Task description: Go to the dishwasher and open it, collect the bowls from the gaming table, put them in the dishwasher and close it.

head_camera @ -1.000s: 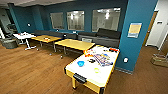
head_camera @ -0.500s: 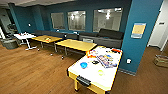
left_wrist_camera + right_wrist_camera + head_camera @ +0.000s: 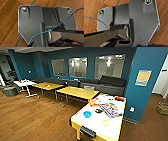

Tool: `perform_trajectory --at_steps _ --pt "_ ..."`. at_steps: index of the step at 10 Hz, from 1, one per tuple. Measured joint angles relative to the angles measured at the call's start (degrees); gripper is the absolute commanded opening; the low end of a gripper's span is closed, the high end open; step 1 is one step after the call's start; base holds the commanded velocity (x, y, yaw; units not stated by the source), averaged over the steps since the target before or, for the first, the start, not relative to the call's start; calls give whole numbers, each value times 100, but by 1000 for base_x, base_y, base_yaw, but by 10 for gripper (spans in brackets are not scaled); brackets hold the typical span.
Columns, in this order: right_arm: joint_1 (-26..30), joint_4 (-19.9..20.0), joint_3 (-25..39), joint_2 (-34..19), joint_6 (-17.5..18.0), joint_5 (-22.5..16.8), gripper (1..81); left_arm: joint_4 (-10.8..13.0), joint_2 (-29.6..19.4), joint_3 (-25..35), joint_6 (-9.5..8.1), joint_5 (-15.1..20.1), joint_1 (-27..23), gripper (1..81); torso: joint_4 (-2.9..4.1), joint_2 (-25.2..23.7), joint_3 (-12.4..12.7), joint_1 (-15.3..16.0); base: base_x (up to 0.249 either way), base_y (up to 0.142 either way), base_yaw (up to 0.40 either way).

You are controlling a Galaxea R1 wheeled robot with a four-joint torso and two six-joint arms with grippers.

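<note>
Two bowls sit on the gaming table's [image 3: 82, 122] white worktop ahead of me, lower right in my head view: the blue bowl [image 3: 87, 114] nearest the left edge, with a small dark item [image 3: 98, 111] just beside it, the yellow-green bowl [image 3: 106, 122] closer to me. I cannot tell either gripper's state.

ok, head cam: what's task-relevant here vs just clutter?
Job:
gaming table
blue bowl
yellow-green bowl

Lying about:
small dark item
red and orange items
colourful flat box
yellow tables
sofa
</note>
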Motion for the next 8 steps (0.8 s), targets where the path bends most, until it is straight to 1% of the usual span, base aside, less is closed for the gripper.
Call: perform_trajectory --at_steps 8 --pt "13 0 -2 6 0 0 811 0 9 0 0 -5 -7 811 0 2 0 0 148 110 0"
